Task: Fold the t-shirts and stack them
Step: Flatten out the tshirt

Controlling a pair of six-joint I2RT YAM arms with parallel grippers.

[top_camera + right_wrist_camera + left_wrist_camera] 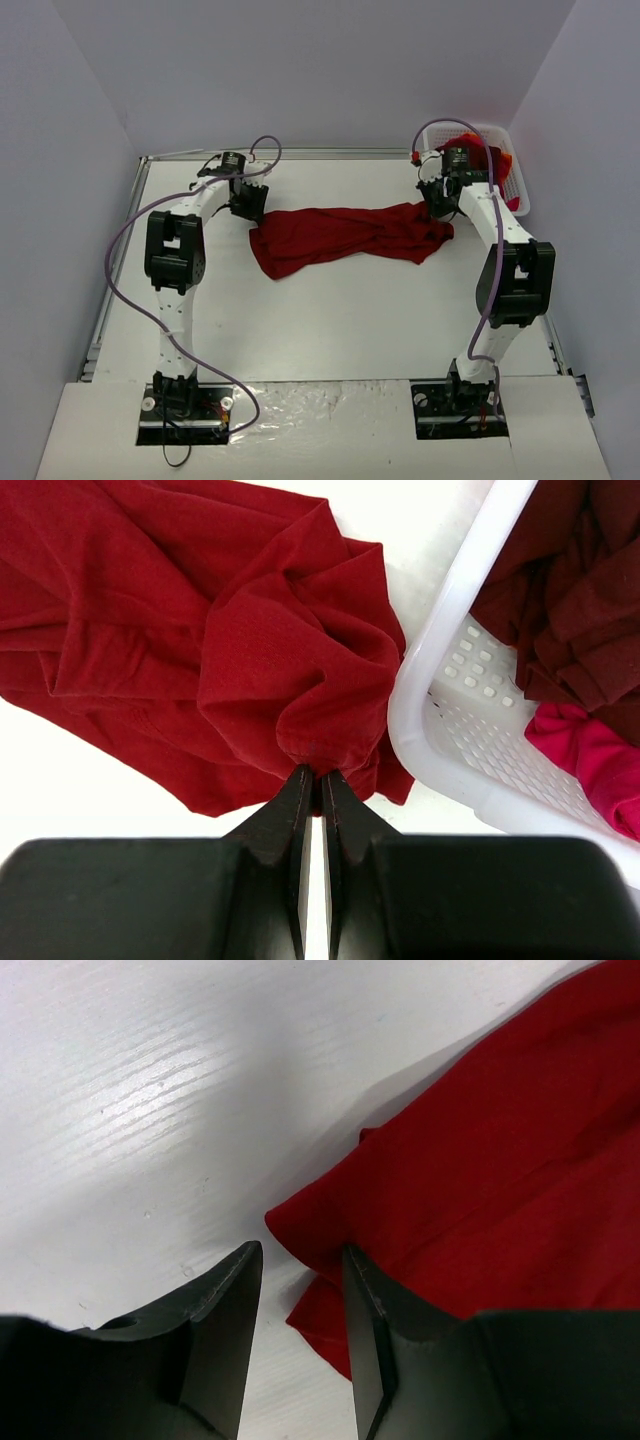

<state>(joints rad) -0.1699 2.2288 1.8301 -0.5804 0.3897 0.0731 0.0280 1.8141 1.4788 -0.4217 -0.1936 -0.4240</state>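
Right gripper (312,772) is clenched on a fold at the right end of the one red shirt (340,235) lying across the table's (330,330) far half; left gripper (300,1252) stands parted at its left corner. Only the right wrist view separates a darker shirt (575,590) and a pink shirt (590,760) in the single basket (440,680).

The top camera looked down on the whole counter (330,320) from behind. Wrist cameras sat close over the left tool (300,1250) and right tool (316,773); all saw the shirt (330,235).
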